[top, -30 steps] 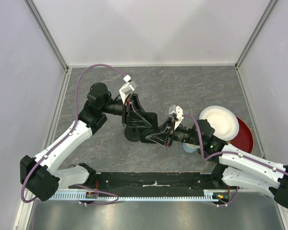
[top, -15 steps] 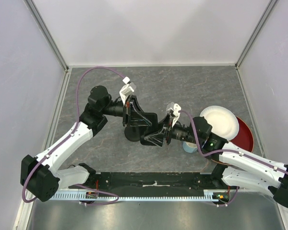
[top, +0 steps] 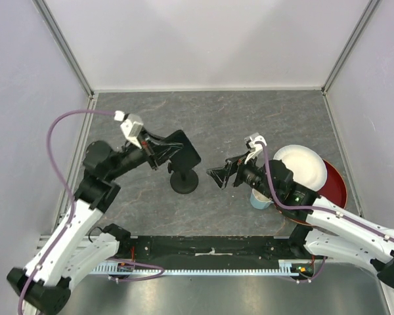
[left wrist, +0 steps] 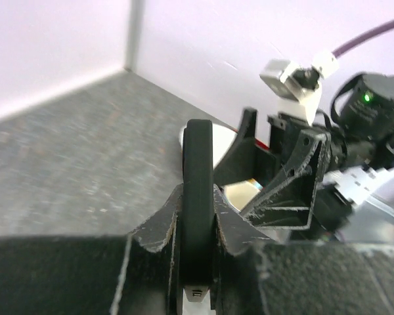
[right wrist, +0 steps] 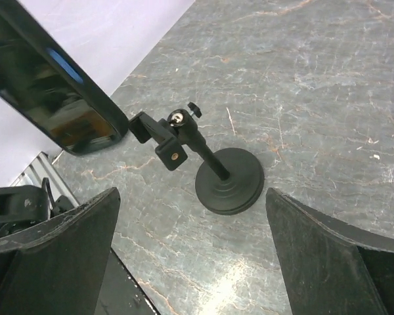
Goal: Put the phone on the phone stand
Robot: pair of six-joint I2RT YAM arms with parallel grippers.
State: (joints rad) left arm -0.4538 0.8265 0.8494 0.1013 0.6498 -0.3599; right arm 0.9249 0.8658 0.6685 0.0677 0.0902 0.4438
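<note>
- Grey marbled tabletop (top: 249,125), pale walls on three sides, aluminium posts in the far corners.
- Pinched in the left gripper (top: 169,147): the phone (top: 189,154). From the left wrist view, phone edge-on and upright between the two fingers (left wrist: 151,230), pressed on both faces.
- Held off the table, left of centre; in the top view, directly behind the phone stand (top: 184,182) and overlapping its upper part.
- From the right wrist view, phone's rounded lower corner just beside the stand's clamp head (right wrist: 161,139); touching or apart, cannot tell. Not yet seated in the clamp.
- Stand resting on its round disc base (right wrist: 230,180), thin post leaning a little toward the phone, small knob at the top of the head.
- Spread wide and holding nothing: the right gripper (top: 220,172), pointed at the stand from the right side and apart from it. Stand framed between its two fingers in the wrist view.
- Pale mug (top: 259,199) partly hidden under the right arm, toward the near edge.
- Right side of the table: white plate (top: 302,167) lapping over a red plate (top: 335,190), just beside the mug.
- Purple cable (top: 85,111) arching off the left wrist camera.
</note>
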